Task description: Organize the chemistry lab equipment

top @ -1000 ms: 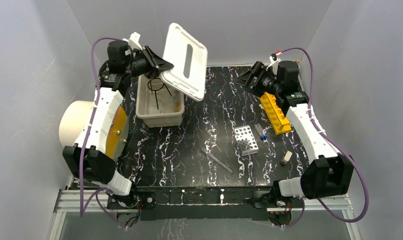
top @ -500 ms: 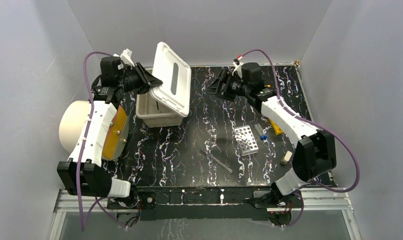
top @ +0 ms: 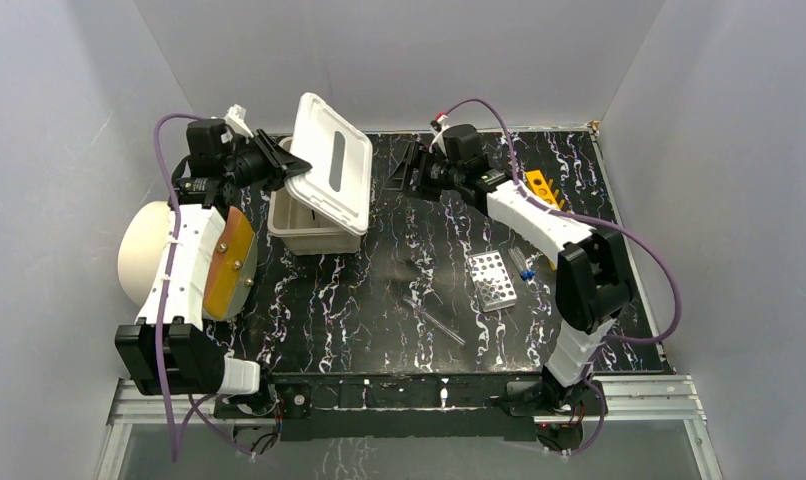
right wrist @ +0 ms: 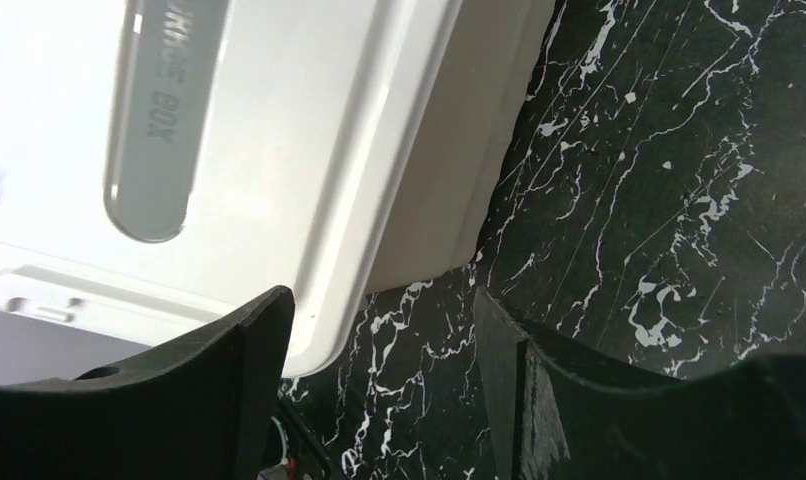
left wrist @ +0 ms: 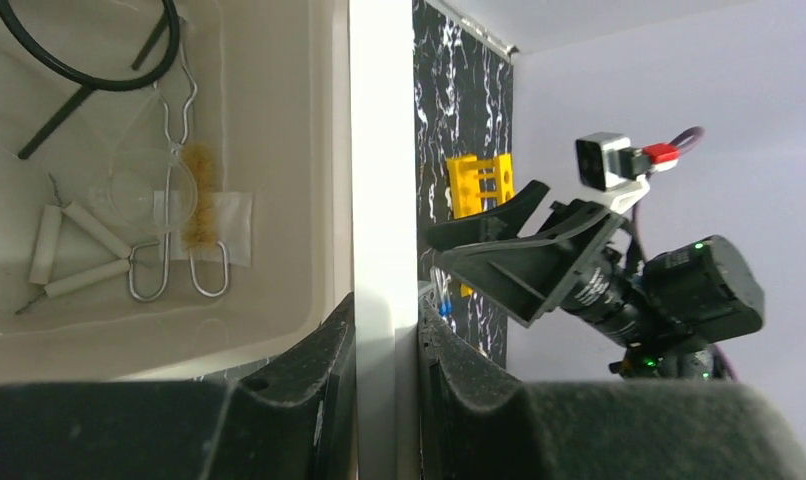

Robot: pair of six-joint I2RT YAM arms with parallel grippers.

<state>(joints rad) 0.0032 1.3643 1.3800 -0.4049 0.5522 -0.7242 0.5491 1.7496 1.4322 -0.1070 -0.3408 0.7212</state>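
Left gripper [left wrist: 384, 335] pinches the white lid [top: 331, 175] by one edge, tilted over the storage box [top: 314, 238]; right gripper [right wrist: 379, 310] gapes empty, nearer the lid's free long edge, just ahead and leftward.

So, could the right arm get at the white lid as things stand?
Probably yes: the right hand is open beside the lid's free edge, nothing between them; the left hand grips the opposite edge.
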